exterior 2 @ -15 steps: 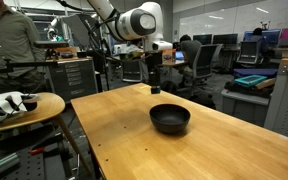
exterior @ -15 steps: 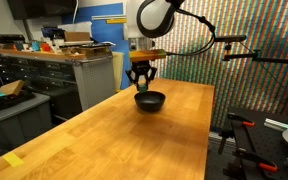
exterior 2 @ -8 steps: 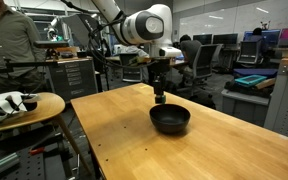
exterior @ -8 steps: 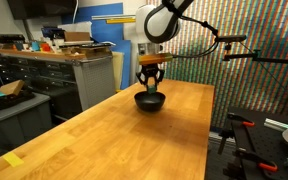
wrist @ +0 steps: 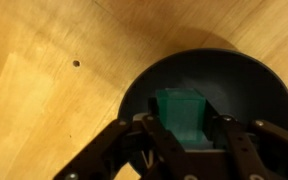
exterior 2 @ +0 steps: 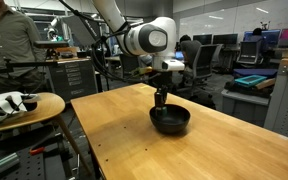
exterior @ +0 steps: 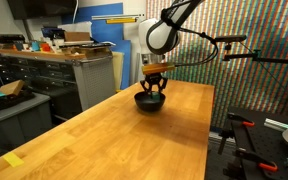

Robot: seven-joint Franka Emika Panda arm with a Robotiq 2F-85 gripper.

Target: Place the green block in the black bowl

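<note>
Green block [wrist: 181,115] sits clamped between the two fingers [wrist: 152,133] of the pincer [wrist: 185,128], which press on its opposite side faces in the wrist view. The block appears upright, with its top face level and unobstructed. Directly below it lies the black bowl [wrist: 246,85], so the block is framed entirely by the dark interior of the bowl and not by the wood around it (whether its underside touches the bowl floor cannot be determined from this view). The bowl rests on the table [wrist: 44,95], a light wooden surface with one small dark spot [wrist: 76,63] away from the bowl rim. In both exterior views the arm reaches down from above: the pincer [exterior: 154,89] hangs vertically with its fingertips at the rim level of the bowl [exterior: 150,103], and the pincer [exterior 2: 160,98] stands over the far part of the bowl [exterior 2: 171,121]. The block itself is small but visible in the exterior views. The bowl stands toward the far end of the table [exterior: 124,140] in an exterior view, well apart from the near edge.
</note>
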